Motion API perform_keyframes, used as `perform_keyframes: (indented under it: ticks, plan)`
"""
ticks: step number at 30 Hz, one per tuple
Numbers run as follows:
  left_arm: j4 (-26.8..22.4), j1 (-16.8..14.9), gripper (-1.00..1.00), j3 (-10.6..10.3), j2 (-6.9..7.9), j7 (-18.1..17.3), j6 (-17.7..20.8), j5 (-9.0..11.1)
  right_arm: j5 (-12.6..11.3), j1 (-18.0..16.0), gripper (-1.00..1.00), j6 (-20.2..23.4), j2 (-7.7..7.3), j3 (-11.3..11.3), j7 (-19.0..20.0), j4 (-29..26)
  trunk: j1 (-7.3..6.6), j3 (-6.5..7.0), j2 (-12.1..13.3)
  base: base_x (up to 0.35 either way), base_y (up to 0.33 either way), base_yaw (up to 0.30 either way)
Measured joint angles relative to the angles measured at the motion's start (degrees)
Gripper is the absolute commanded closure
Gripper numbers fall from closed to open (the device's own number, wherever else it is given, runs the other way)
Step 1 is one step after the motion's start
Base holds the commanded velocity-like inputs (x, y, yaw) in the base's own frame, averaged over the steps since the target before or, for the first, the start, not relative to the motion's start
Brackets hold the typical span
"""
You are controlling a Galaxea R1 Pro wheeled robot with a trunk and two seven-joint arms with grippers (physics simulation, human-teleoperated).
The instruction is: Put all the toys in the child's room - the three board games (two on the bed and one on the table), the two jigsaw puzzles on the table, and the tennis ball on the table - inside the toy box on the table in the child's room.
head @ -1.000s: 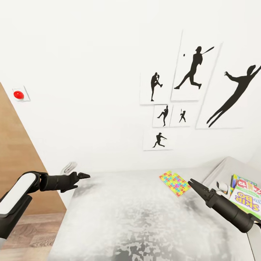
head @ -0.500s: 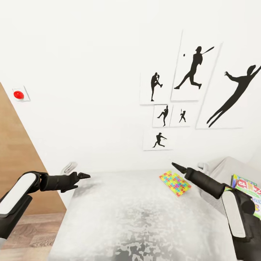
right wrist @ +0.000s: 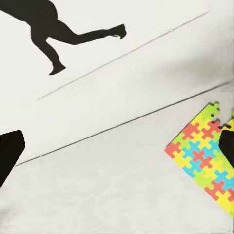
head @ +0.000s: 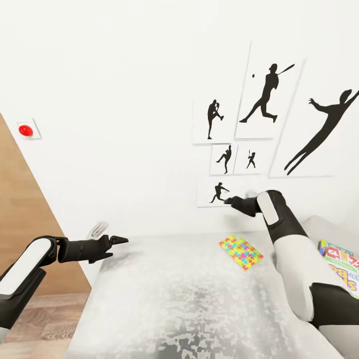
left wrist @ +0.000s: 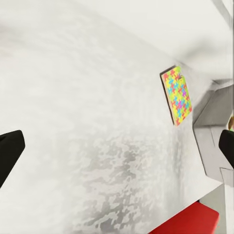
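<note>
While I reach: step – going for the puzzle [head: 241,252] on the table [head: 174,299].
Right gripper [head: 230,201]: fingers apart, empty.
Left gripper [head: 119,240]: apart, idle.
Next: I'd lower onto its edge.

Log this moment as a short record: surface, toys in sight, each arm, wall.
surface: pale mottled table, seen from above
jigsaw puzzle: one multicoloured square lying flat on the table near the wall, untouched
board games: printed boxes at the head view's right edge, partly hidden by the right arm
left gripper: fingers apart, held over the table's left end, empty
right gripper: raised above the puzzle, toward the wall; fingers apart in the wrist view, empty
wall: black silhouette sports pictures; red button
</note>
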Motion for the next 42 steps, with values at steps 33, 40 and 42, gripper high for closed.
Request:
perform_keyframes:
  ticks: [33,40,42]
  plan:
    - [-0.2,3.5,-1.0,0.4,2.48,-26.4,-0.1,0.5,0.2,-1.1,-1.0,-2.7,-2.16,4.6,-1.9,4.4,0.0,-1.63,0.0,0.0,0.0,0.0]
    - [-0.2,3.7,-1.0,0.5,2.49,-26.5,-0.1,0.5,0.2,-1.2,-1.0,-6.5,-4.27,4.6,-1.8,8.8,0.01,-2.29,0.0,0.0,0.0,0.0]
    - [-0.2,3.8,-1.0,0.5,2.52,-26.6,-0.1,0.5,0.2,-1.3,-1.0,-7.5,-5.01,4.6,-1.8,10.5,0.0,-2.48,0.0,0.0,0.0,0.0]
